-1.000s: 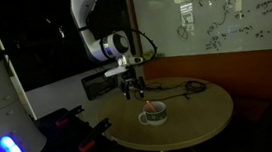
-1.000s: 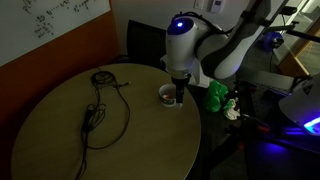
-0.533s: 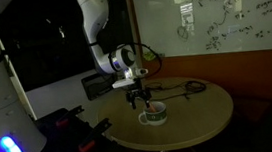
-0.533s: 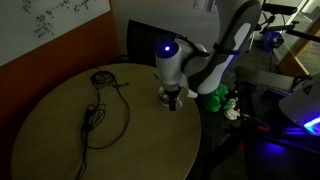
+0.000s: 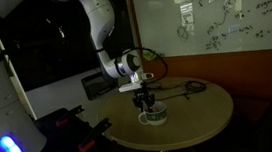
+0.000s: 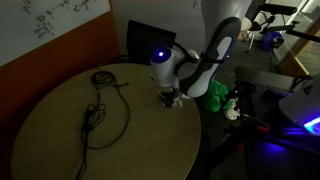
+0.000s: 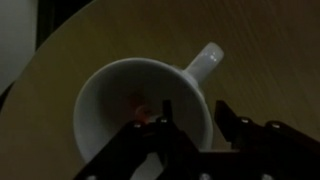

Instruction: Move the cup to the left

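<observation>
The white cup (image 7: 110, 110) fills the wrist view, its handle (image 7: 203, 60) pointing up and right and a pinkish-orange bit (image 7: 140, 108) inside it. My gripper (image 7: 195, 115) is down over the cup's rim beside the handle. One finger (image 7: 165, 118) is inside the bowl and the other finger (image 7: 226, 118) is outside the wall, with a thin strip of table showing between it and the wall. In the second exterior view the gripper (image 5: 147, 105) (image 6: 170, 95) covers most of the cup (image 5: 155, 116) (image 6: 166, 99) near the table's edge.
The cup stands on a round wooden table (image 5: 199, 105) (image 6: 60, 140). A black cable (image 6: 100, 100) (image 5: 182, 87) lies looped across the tabletop. Beyond the table's edge, close to the arm, are a green object (image 6: 217, 95) and dark equipment.
The arm has come down from above the cup until its fingers straddle the rim. The jaws have narrowed. The cup has not moved.
</observation>
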### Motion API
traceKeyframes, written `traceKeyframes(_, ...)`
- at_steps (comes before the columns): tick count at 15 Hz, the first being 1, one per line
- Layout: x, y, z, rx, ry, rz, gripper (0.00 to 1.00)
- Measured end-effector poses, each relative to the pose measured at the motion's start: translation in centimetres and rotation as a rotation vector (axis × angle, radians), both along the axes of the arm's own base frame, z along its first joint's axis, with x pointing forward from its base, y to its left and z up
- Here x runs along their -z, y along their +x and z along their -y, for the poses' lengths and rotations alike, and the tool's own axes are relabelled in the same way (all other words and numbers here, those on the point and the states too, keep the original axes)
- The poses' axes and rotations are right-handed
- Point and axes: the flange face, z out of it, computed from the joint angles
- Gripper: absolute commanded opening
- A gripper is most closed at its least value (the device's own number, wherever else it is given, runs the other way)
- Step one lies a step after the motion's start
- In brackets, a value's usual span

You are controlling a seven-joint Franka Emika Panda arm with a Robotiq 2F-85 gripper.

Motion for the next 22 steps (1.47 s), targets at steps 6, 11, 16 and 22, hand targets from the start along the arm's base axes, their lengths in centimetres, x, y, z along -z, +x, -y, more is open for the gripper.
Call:
traceKeyframes(6, 0.1, 0.3, 0.4, -0.008, 0.011, -0.006, 0.03)
traceKeyframes(11, 0.1, 0.3, 0.3, 0.002, 0.017, -0.005, 0.03)
traceKeyframes(16, -1.6, 1.5, -2.7, -0.018, 0.073, 0.026, 0.03)
traceKeyframes(22, -3.1, 2.7, -10.0, -0.102, 0.184, 0.016, 0.03)
